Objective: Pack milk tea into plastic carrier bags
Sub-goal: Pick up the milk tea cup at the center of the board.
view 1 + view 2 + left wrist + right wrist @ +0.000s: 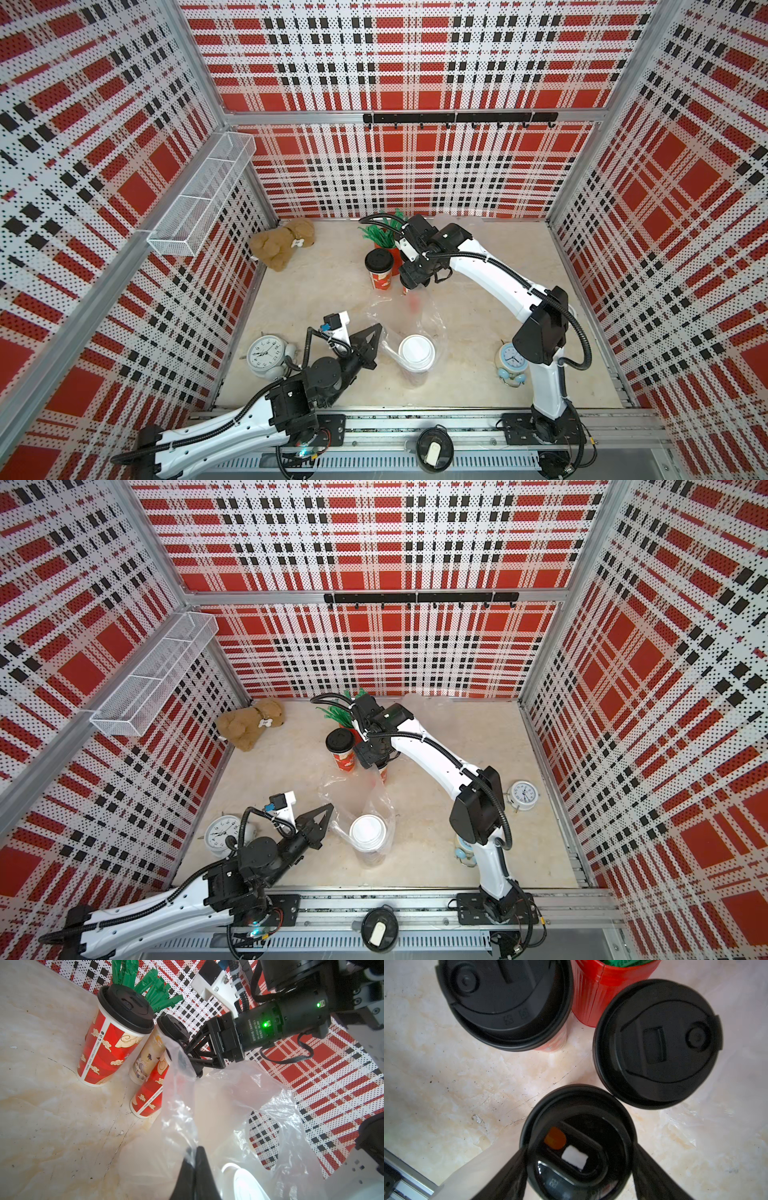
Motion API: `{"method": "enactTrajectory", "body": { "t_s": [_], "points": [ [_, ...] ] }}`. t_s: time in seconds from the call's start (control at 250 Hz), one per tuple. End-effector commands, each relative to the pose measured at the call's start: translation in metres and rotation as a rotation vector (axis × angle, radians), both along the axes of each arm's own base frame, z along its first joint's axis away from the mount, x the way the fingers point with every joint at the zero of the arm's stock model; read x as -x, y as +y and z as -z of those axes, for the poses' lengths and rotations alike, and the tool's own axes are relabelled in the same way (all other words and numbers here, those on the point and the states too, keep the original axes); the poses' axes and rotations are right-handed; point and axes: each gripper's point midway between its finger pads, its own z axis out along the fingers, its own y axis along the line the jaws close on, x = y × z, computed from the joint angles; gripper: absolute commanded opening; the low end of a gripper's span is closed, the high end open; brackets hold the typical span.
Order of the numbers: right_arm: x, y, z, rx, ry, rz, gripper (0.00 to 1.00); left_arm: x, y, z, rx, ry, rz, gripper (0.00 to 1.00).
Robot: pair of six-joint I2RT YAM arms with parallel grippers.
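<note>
Plaid perforated walls enclose a pale marble-look tabletop [478, 386]. My left gripper [196, 1159] is pinched flat on the mouth edge of one plastic carrier bag [239, 1095]. The bag stands near the front with the white-lidded cup [416, 352] inside it.

My right gripper [581, 1153] stands wide astride the lid of the nearest black-lidded cup [579, 1109]; whether my fingers bear on it yet, I cannot tell. A second black-lidded cup [506, 1001] and a third black-lidded cup [656, 1043] stand close beside it, with the red straw cylinder [591, 1001] just behind.

Handling, as I judge it:
- **Cups:** the paper walls dent under a hard squeeze, and a press-fit lid may pop. A full cup is top-heavy, so I would hold the wall just under the lid rim.
- **Bag:** the film is limp and slippery, and the mouth sags unless held up.
- **Room:** the neighbouring cups crowd the sides, so the way out is straight up. Loose film lies between the cups and the bag. The blue alarm clock [511, 361] sits well aside.
</note>
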Motion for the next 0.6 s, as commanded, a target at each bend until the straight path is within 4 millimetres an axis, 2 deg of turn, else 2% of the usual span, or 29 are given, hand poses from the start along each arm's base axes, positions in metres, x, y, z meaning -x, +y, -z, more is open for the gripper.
{"method": "enactTrajectory", "body": {
  "t_s": [0.0, 0.292, 0.46, 0.6],
  "points": [
    [-0.004, 0.006, -0.001, -0.01, -0.019, -0.014, 0.69, -0.002, 0.005, 0.007, -0.001, 0.011, -0.022, 0.0],
    [-0.002, 0.002, -0.003, -0.012, -0.024, -0.006, 0.54, -0.002, 0.006, 0.007, 0.008, 0.014, -0.025, 0.0],
    [-0.002, 0.001, -0.011, -0.022, -0.04, -0.002, 0.53, -0.001, 0.006, 0.008, 0.009, 0.015, -0.023, 0.0],
    [-0.003, -0.001, -0.026, -0.033, -0.07, 0.001, 0.52, -0.001, 0.006, 0.007, 0.011, 0.014, -0.023, 0.0]
  ]
}}
